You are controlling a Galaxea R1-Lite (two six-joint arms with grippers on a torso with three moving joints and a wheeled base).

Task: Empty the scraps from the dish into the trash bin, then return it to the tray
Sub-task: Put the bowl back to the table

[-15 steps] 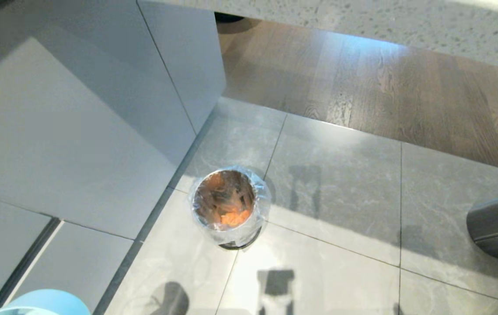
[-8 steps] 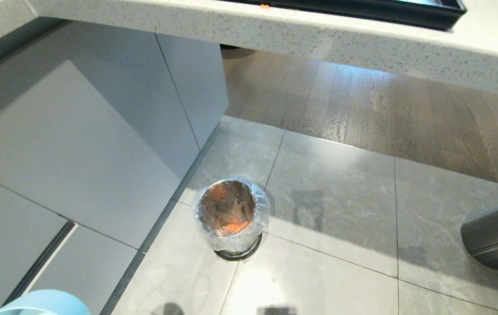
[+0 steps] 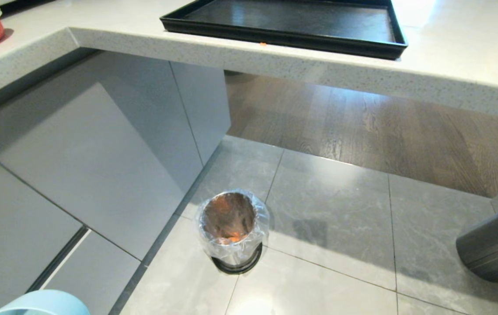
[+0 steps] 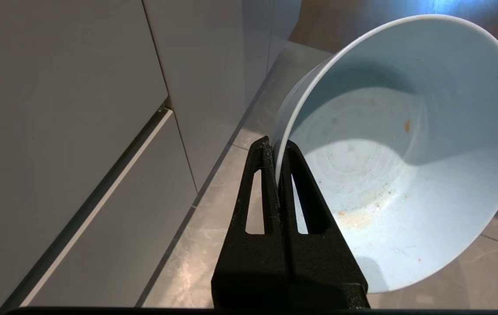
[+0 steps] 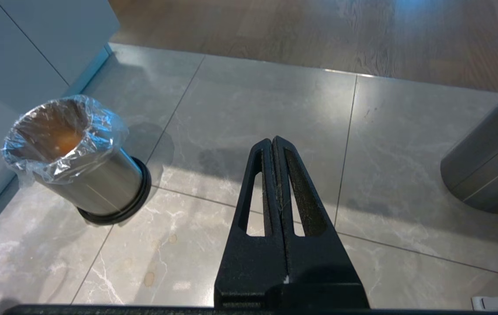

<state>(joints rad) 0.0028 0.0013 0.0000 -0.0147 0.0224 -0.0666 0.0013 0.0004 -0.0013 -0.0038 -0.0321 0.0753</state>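
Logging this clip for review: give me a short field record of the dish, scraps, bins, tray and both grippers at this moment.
dish: pale blue bowl, tilted, only smears inside
left gripper: shut on the bowl's rim
right gripper: shut, empty, above the floor tiles
scraps: orange pieces inside the small bin
small bin: bag-lined, upright on the floor beside the cabinet
steel bin: at the right edge
tray: black, on the counter, nothing seen on it
stage: emptied, not yet returned

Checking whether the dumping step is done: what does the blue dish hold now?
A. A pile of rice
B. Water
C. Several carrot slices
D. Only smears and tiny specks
D: in the left wrist view the dish, clamped at its rim by the left pincer, shows only faint orange residue; orange scraps lie in the trash bin.
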